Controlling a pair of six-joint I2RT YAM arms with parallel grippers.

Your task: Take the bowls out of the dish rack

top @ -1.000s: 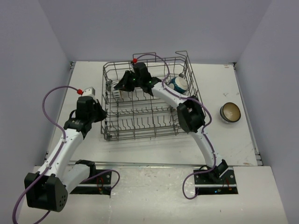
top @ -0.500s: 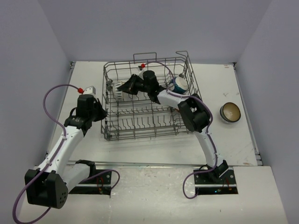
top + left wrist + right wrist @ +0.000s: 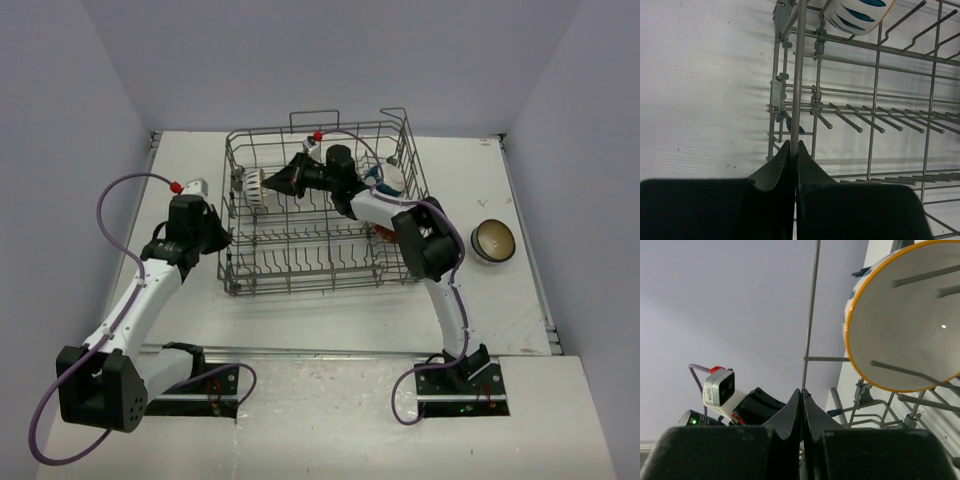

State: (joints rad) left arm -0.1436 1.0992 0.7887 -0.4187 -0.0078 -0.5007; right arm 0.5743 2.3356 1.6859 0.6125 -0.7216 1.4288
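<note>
Dish rack (image 3: 300, 290) of grey wire holds an orange-rimmed bowl (image 3: 890, 325) on edge among the tines at its far left and a teal-white bowl (image 3: 388, 180) at its far right, while a dark bowl (image 3: 493, 240) with a brown inside stands on the table (image 3: 520, 300) to the rack's right, apart from it. The left gripper (image 3: 794, 145) is clamped on the top rail of the rack's left wall. The right gripper (image 3: 801, 392), inside the rack beside the orange-rimmed bowl, has its jaws pressed together with a rack wire rising from their tips; it does not pinch that wire.
</note>
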